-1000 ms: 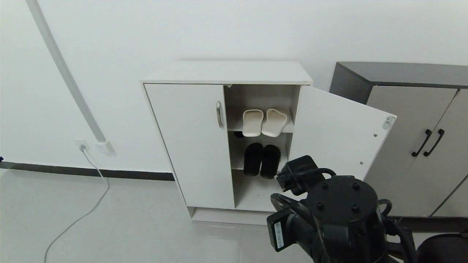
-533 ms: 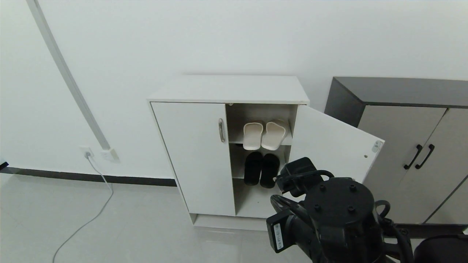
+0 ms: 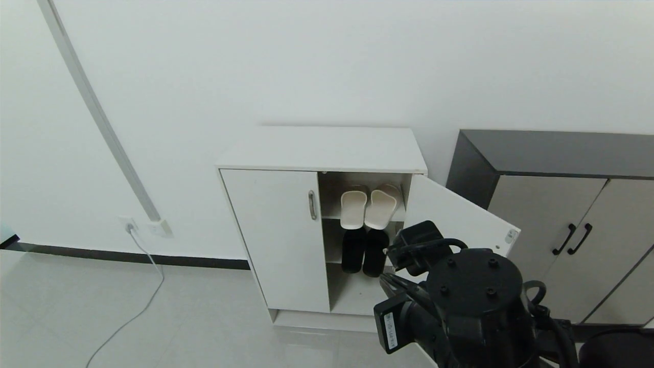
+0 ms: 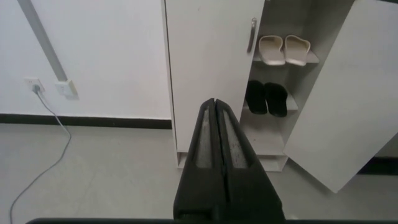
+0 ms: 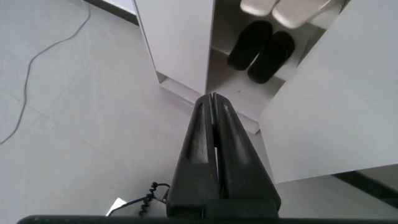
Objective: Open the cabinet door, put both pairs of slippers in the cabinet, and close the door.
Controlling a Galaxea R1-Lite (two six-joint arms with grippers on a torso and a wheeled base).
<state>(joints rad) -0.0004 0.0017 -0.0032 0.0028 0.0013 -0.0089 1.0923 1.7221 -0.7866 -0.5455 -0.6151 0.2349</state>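
In the head view, the lower near corner of the open white cabinet door (image 3: 460, 220) is covered by the black right arm (image 3: 460, 301). The grey cabinet (image 3: 562, 204) is cut off at the right edge. The far ends of the black pair of slippers (image 3: 364, 250) are hidden beneath the upper shelf (image 3: 332, 214). In the right wrist view, the cream-white pair of slippers (image 5: 292, 7) is cropped by the picture's edge.

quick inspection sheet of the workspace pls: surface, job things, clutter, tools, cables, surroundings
surface: grey tiled floor, white cabinet standing on it against the wall
job's things: right door swung open, left door shut; white slippers on the upper shelf, black slippers on the shelf below
clutter: nothing seen
tools: left tool and right tool both shut, holding nothing, short of the cabinet
cables: grey cord runs from a wall socket across the floor
surroundings: white wall, grey cabinet with black handles on the right
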